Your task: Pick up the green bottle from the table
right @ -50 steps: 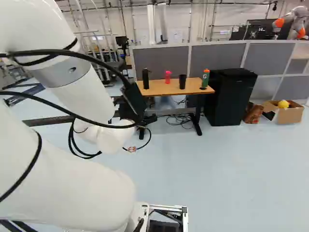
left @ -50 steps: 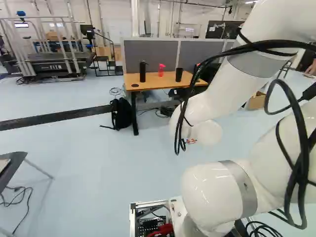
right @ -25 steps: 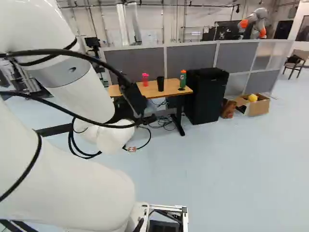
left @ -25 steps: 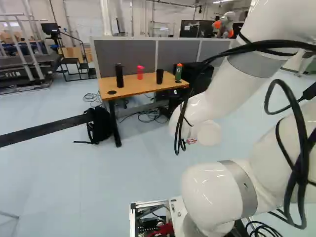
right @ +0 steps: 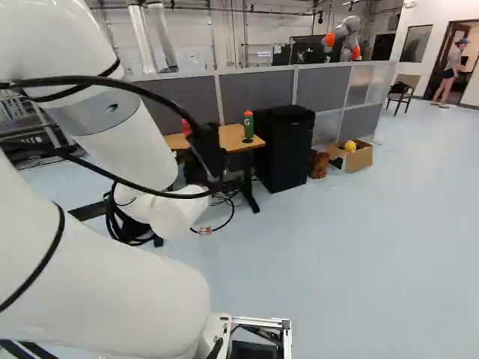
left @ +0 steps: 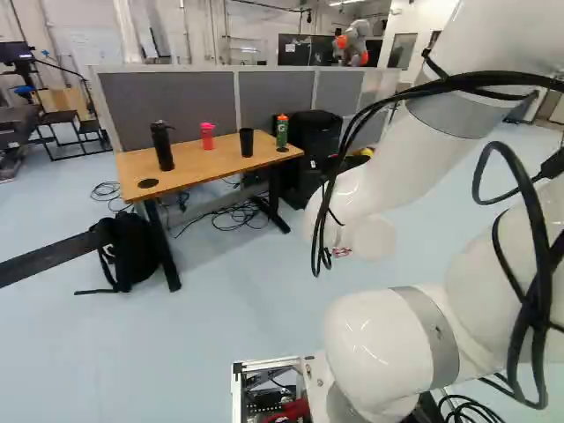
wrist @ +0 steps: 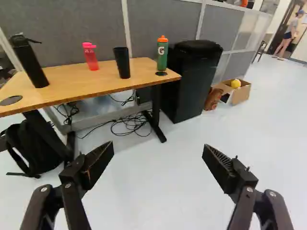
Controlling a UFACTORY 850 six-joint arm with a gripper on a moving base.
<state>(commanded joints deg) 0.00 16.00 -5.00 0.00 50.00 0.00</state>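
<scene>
The gripper shows only as a dark shape beside the arm in the right base view. In the wrist view the gripper stands wide open with nothing between its fingers. Well ahead of it is a wooden table. The green bottle, with an orange cap, stands upright near one end of the tabletop. In the left base view the green bottle is at the table's right end. A black cup, a red bottle and a tall black bottle share the tabletop.
Beside the table stands a black cabinet, with a cardboard box farther along. A backpack and cables lie on the floor by the table. Grey partitions rise behind; another robot is beyond them.
The base has turned rightward and come closer to the table; the whole scene shifts left in both base views and the table looks larger. The arm keeps its pose against its lowest joint.
</scene>
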